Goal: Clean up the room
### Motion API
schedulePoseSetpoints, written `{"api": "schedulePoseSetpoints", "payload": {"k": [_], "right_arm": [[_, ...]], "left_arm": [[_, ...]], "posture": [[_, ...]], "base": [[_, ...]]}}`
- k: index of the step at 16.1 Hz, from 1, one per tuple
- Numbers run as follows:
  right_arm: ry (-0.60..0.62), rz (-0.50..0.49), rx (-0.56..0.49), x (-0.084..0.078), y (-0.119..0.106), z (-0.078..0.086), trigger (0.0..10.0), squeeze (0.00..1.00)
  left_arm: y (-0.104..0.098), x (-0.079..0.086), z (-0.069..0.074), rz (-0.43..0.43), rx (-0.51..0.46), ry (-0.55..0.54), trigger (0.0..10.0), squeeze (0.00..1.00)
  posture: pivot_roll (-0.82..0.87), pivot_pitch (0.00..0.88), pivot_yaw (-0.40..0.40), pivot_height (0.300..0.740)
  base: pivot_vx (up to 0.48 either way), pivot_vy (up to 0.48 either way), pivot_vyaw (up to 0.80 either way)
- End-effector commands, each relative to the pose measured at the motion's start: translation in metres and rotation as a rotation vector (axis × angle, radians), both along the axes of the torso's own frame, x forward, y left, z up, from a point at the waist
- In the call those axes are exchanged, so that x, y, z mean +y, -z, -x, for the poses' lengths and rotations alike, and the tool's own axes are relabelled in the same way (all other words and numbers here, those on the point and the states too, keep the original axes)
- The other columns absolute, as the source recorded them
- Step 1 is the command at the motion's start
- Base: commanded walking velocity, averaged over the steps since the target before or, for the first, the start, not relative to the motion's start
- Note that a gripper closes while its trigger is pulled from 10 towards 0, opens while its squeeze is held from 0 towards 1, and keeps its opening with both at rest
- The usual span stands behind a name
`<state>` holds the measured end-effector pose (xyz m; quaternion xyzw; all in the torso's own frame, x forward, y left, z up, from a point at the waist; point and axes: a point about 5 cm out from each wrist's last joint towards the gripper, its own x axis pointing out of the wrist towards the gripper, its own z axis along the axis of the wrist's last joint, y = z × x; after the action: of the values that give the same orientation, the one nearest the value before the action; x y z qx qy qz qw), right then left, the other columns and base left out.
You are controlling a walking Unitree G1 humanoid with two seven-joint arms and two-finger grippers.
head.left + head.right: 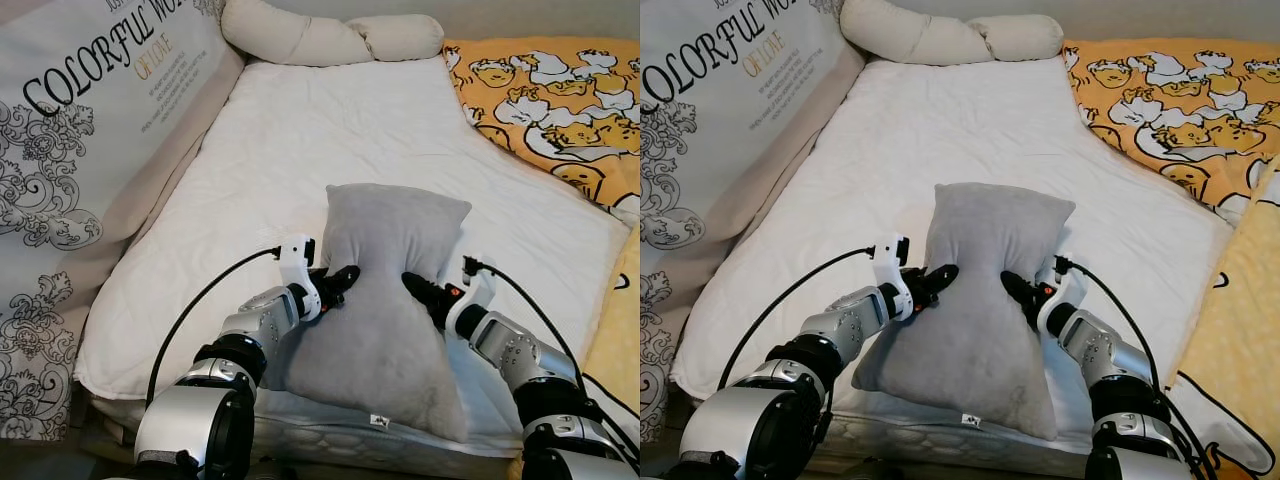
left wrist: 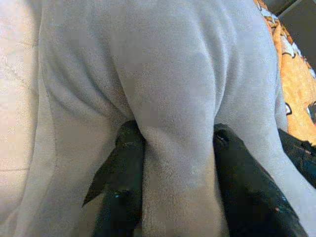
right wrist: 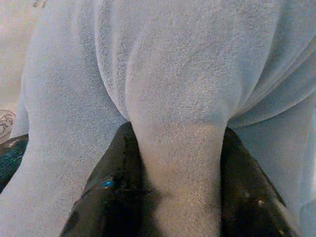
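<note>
Fingers (image 2: 129, 163) of the left gripper (image 1: 340, 283) are clenched on a fold of the grey pillow (image 1: 385, 310); a fold is likewise pinched by the right gripper (image 1: 418, 290). Pillow is seen at lower centre of frame, on the white mattress (image 1: 300, 150). An orange patterned blanket (image 1: 560, 100) is noted at upper right, a cream bolster (image 1: 330, 38) at top.

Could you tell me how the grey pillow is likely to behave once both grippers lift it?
The grey pillow looks soft: it pinches in between the left gripper and right gripper, so its ends will probably sag. Probably light. Its fleecy cover bunches between fingers, so slipping seems unlikely.
</note>
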<state>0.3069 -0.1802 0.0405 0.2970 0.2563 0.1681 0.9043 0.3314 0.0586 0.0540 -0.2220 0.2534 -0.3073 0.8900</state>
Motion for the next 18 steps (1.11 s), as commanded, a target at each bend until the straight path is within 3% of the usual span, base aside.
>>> {"api": "schedulePoseSetpoints", "payload": {"k": [1, 4, 6, 7, 8, 10, 11, 12, 14, 15, 17, 18], "right_arm": [[-0.049, 0.005, 0.026, 0.015, 0.006, 0.002, 0.0, 0.00], [-0.041, -0.042, -0.043, 0.019, -0.012, -0.005, 0.0, 0.00], [-0.033, -0.047, -0.078, 0.019, -0.021, -0.009, 0.0, 0.00], [-0.030, 0.001, -0.152, 0.025, -0.041, -0.016, 0.0, 0.00], [-0.042, -0.013, -0.176, 0.032, -0.053, -0.017, 0.0, 0.00], [-0.035, -0.042, -0.196, 0.034, -0.061, -0.018, 0.0, 0.00], [-0.035, -0.065, -0.173, 0.038, -0.069, -0.018, 0.0, 0.00], [-0.038, -0.066, -0.189, 0.042, -0.077, -0.017, 0.0, 0.00], [-0.003, -0.029, -0.298, 0.046, -0.091, -0.016, 0.0, 0.00], [0.012, -0.001, -0.335, 0.047, -0.097, -0.015, 0.0, 0.00], [0.035, -0.001, -0.335, 0.048, -0.100, -0.014, 0.0, 0.00], [0.042, -0.002, -0.334, 0.048, -0.102, -0.013, 0.0, 0.00]], "left_arm": [[0.003, -0.011, 0.005, -0.015, 0.010, 0.060, 0.0, 0.00], [-0.017, -0.009, -0.007, -0.055, -0.131, 0.056, 0.0, 0.00], [-0.023, -0.007, -0.011, -0.075, -0.153, 0.030, 0.0, 0.00], [-0.041, 0.000, -0.022, -0.036, -0.207, -0.061, 0.0, 0.00], [-0.057, 0.004, -0.027, -0.002, -0.253, -0.108, 0.0, 0.00], [-0.063, 0.004, -0.029, 0.003, -0.278, -0.111, 0.0, 0.00], [-0.076, 0.006, -0.029, -0.009, -0.361, -0.128, 0.4, 0.00], [-0.086, 0.009, -0.028, -0.033, -0.428, -0.132, 1.7, 0.00], [-0.099, 0.009, -0.020, -0.074, -0.482, -0.096, 3.1, 0.00], [-0.104, 0.011, -0.015, -0.119, -0.519, -0.068, 4.2, 0.00], [-0.099, 0.019, -0.009, -0.230, -0.567, -0.074, 3.3, 0.00], [-0.099, 0.021, -0.006, -0.221, -0.568, -0.079, 4.0, 0.00]], "posture": [[-0.09, 0.000, 0.060, 0.740], [-0.08, 0.000, 0.055, 0.740], [-0.07, 0.000, 0.055, 0.740], [-0.07, 0.000, 0.057, 0.740], [-0.06, 0.000, 0.055, 0.740], [-0.05, 0.000, 0.052, 0.740], [-0.04, 0.000, 0.049, 0.740], [-0.04, 0.000, 0.051, 0.740], [-0.04, 0.000, 0.059, 0.740], [-0.04, 0.000, 0.060, 0.740], [-0.03, 0.000, 0.058, 0.740], [-0.03, 0.000, 0.060, 0.740]], "base": [[0.000, 0.000, 0.00], [0.000, 0.000, 0.00], [0.000, 0.000, 0.00], [0.000, 0.000, 0.00], [0.000, 0.000, 0.00], [0.000, 0.000, 0.00], [0.000, 0.000, 0.00], [0.000, 0.000, 0.00], [0.000, 0.000, 0.00], [0.000, 0.000, 0.00], [0.000, 0.000, 0.00], [0.000, 0.000, 0.00]]}}
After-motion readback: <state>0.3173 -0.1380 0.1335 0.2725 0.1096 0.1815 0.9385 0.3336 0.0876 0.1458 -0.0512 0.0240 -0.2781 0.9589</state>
